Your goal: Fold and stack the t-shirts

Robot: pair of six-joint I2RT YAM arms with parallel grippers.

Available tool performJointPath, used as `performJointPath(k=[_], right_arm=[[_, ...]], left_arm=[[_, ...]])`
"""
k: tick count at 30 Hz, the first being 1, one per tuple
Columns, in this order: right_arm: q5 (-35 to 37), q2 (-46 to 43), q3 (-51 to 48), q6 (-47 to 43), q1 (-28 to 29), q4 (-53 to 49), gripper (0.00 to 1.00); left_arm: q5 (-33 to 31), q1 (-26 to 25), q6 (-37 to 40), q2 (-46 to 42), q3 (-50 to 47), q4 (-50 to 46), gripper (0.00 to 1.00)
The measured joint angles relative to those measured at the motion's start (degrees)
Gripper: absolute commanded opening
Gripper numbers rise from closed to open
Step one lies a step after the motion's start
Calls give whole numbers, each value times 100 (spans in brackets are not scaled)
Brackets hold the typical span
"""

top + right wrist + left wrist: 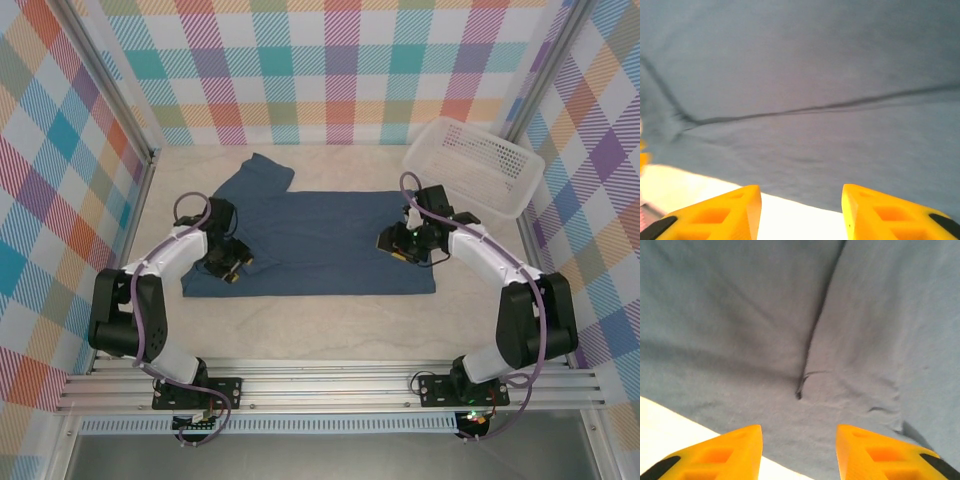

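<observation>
Right now your pale wooden table [330,330] carries one dark blue t-shirt [320,240], lying flat across the middle as a wide band, with a sleeve [262,172] jutting toward the far left. You'll find the white mesh basket [475,165] at the far right, set at an angle. Your left gripper [233,268] is over the shirt's near left end, yellow fingers [735,450] apart with nothing between them. Your right gripper [393,247] is over the right end, likewise parted and holding nothing.
</observation>
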Motion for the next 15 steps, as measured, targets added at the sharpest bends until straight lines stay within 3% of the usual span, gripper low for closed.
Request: performJointPath(k=[6, 15], right_arm=[[-645, 31, 33, 85, 50, 420, 45], [-857, 35, 83, 116, 50, 494, 44]], left_arm=[[166, 2, -192, 481, -26, 227, 38], [201, -76, -264, 885, 90, 498, 19]])
